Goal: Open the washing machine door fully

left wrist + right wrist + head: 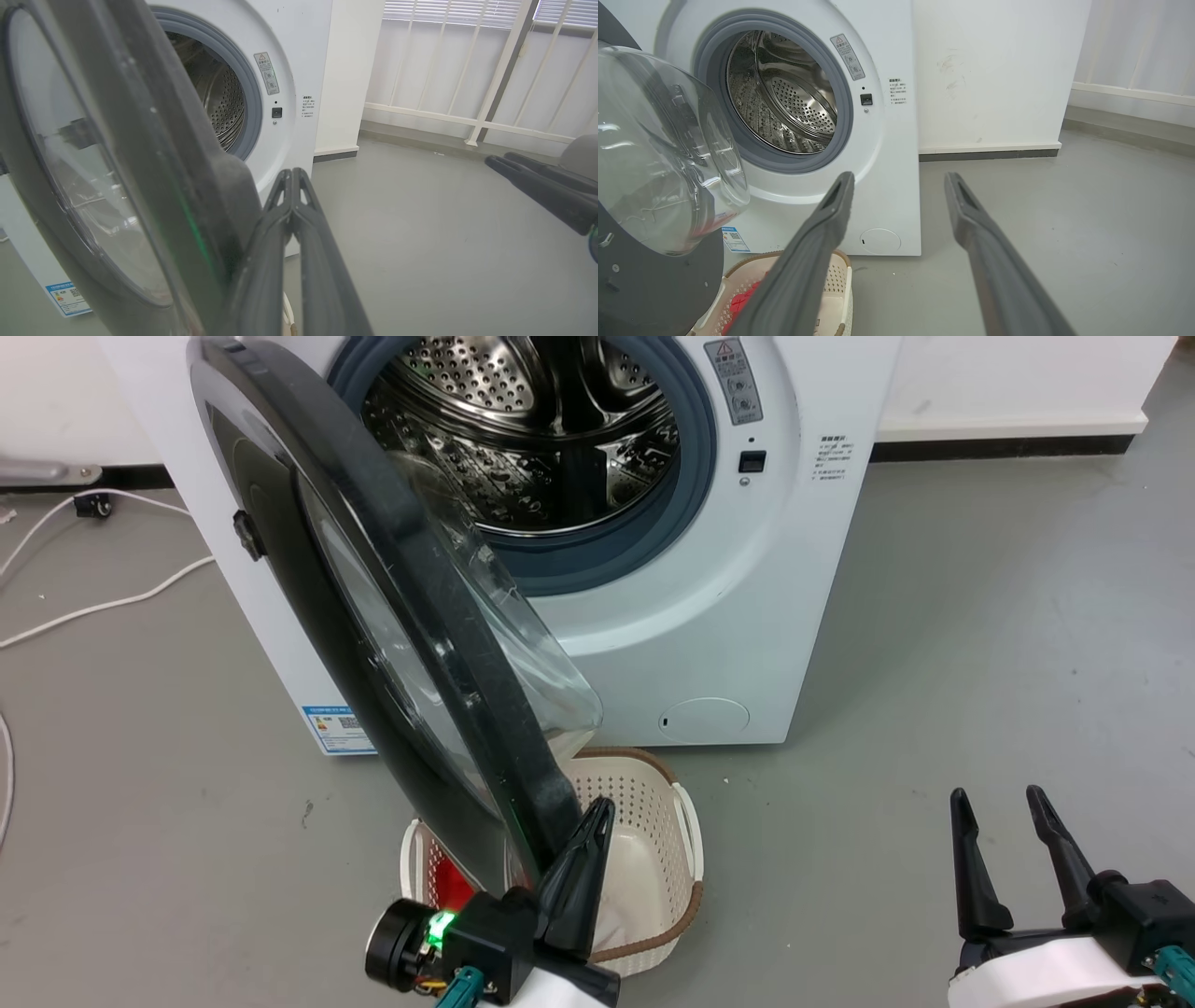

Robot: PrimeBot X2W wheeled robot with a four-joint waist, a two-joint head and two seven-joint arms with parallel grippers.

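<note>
Glossy black plastic rims the washing machine door [429, 625], a big round disc with a clear glass bowl [527, 644] bulging from its middle toward the machine. It stands swung out from its hinge side on the robot's left, partly open, with its free lower edge over a white perforated laundry basket [658, 821] on the floor.

The left gripper [602, 812] sits at that free edge. Its two dark fingers are pressed together with nothing between them, and one side lies against the door's rim, on the face that looks at the machine. The left wrist view puts the rim [154, 140] just left of the joined fingertips [292, 175] and catches a green glint on it. The right gripper [997, 798] is well off to the right above bare grey floor [980, 644], its fingers spread wide and empty.

From the right wrist view the door's inner side shows instead: the bowl [658, 154] in profile, the dark inner panel [644, 289] below it, and something red [740, 303] in the basket.

Behind the door stands the washing machine [738, 616], white, with its perforated steel drum [532, 429] exposed inside a grey rubber gasket [695, 457]. A blue label [336, 728] and a round service flap [705, 719] sit low on its front. A white cable [93, 607] trails across the floor at far left.
</note>
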